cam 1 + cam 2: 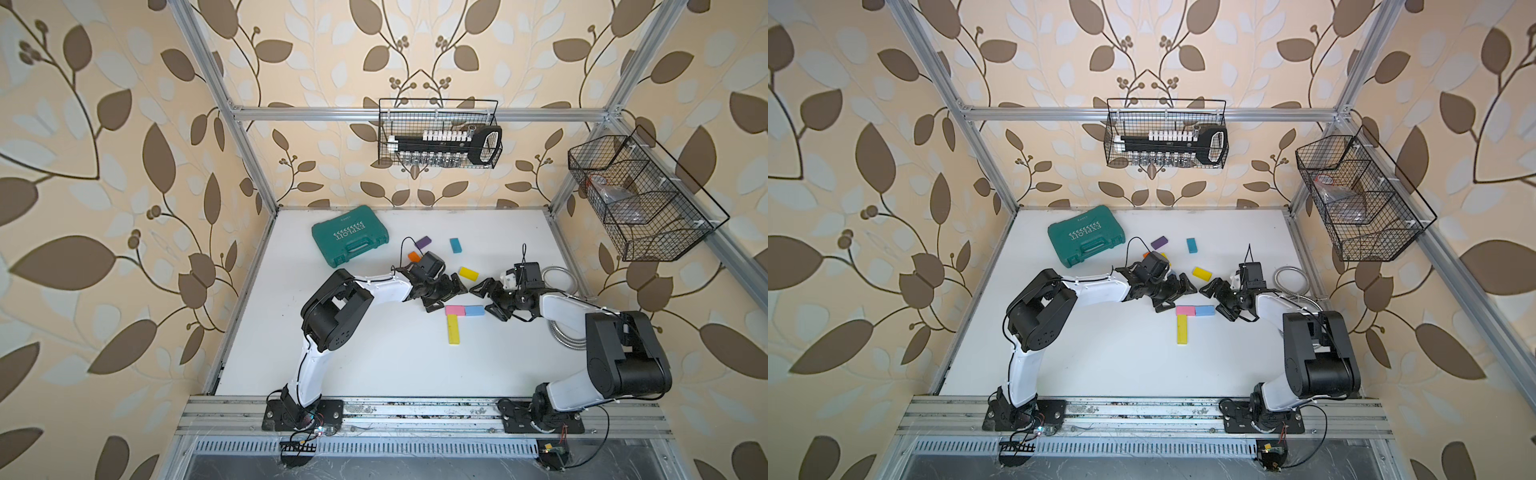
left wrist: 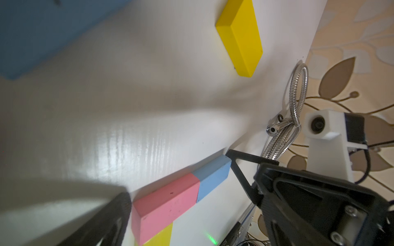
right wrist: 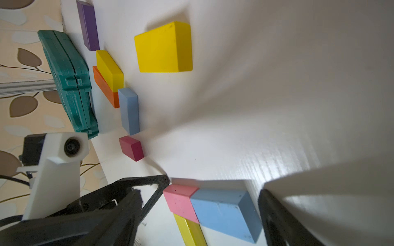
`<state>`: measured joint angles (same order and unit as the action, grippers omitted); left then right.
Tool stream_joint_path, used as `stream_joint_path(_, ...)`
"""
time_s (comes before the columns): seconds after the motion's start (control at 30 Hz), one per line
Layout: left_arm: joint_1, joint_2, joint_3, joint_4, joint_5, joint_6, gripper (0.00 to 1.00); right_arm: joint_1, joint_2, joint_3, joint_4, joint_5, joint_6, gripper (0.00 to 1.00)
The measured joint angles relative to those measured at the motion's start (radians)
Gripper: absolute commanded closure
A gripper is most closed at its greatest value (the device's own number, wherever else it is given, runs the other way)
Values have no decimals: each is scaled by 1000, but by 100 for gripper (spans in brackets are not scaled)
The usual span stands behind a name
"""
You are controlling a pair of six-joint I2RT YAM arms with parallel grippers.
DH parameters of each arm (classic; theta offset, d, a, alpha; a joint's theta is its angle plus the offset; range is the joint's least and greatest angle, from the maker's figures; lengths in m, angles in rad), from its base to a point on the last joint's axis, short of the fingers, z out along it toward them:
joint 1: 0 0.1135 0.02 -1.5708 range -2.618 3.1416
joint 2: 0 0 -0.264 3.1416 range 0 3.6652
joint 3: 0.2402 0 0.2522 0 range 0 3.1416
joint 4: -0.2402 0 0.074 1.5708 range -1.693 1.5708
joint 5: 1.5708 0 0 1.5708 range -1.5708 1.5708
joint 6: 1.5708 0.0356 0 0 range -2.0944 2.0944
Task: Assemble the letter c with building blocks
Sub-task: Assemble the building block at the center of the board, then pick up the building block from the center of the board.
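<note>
Pink block (image 1: pixel 454 310), light-blue block (image 1: pixel 474 310) between spread left fingers (image 3: pixel 140 180), spread right fingers (image 2: pixel 245 156).

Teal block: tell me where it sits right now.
In both top views the teal block lies on the far part of the table, right of the purple block and beyond the loose yellow block, touching neither.

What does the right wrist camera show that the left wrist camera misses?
Only the right wrist view: the green case, purple block, orange block, magenta block and a loose light blue block. Only the left wrist view: the metal hose. Both: the pink block touching the placed light blue block, plus the loose yellow block.
</note>
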<state>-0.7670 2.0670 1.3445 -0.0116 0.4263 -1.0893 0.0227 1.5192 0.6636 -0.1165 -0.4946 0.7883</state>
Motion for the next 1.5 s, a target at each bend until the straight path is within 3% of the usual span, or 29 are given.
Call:
stream_joint_path(0.77,-13,-20,-37,33,-16,-14,1,-15,-27,-38,24,-20,0,16)
stream_joint_path(1.03,0,-44,-38,-29,-59,17,1,-33,-74,-49,-40,-7,2,16)
stream_joint_path(1.13,37,-71,-38,-76,-69,51,1,-42,-138,-39,-129,34,4,16)
stream_joint_path(1.27,156,-131,-2,-194,-76,111,1,-43,-154,82,-259,111,-6,15)
stream_joint_path(1.5,332,-211,151,-442,-122,260,1,44,71,436,-414,309,-29,13)
